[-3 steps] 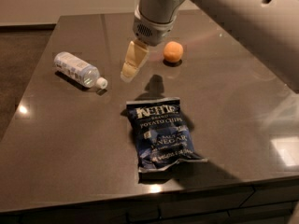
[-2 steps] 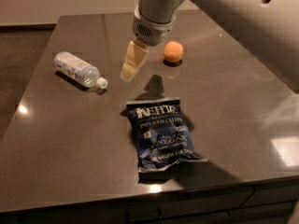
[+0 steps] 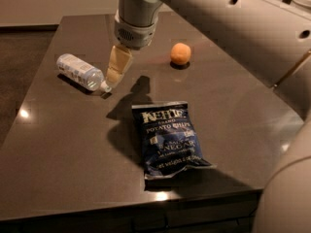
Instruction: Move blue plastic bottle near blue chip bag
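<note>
The blue plastic bottle (image 3: pixel 80 71) lies on its side at the left of the dark table (image 3: pixel 63 140), white cap pointing right. The blue chip bag (image 3: pixel 167 139), navy with white "Kettle" lettering, lies flat near the table's front middle. My gripper (image 3: pixel 116 67) hangs from the arm above the table, its cream fingers pointing down just right of the bottle's cap end and up-left of the bag. It holds nothing that I can see.
A small orange fruit (image 3: pixel 180 53) sits at the back of the table, right of the gripper. The arm's large white links (image 3: pixel 233 28) cross the upper right. The table's front edge runs just below the bag.
The gripper has moved left and down, from between the bottle and the orange to close beside the bottle's cap. The bottle, bag and orange have not moved.
</note>
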`<state>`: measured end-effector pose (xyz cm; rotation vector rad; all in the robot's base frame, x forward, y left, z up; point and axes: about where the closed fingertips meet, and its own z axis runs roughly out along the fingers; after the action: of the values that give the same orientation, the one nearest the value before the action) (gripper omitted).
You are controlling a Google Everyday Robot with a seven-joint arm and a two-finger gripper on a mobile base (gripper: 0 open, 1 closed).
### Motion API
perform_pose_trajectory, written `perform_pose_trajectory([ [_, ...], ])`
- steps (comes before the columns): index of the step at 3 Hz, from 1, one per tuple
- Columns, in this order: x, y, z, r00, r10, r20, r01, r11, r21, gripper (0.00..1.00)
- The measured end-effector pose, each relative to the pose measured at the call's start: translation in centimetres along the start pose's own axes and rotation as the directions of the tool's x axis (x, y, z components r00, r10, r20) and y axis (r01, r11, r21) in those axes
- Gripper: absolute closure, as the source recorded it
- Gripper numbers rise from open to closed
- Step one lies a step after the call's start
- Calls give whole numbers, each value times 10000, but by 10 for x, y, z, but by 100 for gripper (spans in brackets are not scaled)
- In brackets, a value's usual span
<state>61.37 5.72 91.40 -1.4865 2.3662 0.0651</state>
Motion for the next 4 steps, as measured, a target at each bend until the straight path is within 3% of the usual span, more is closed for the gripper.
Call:
perform_pose_trajectory([
  [1, -26, 16, 19, 9998, -181, -43, 180, 9991, -393, 0],
  [4, -87, 38, 69, 9996, 270, 101, -254, 9907, -1338, 0],
])
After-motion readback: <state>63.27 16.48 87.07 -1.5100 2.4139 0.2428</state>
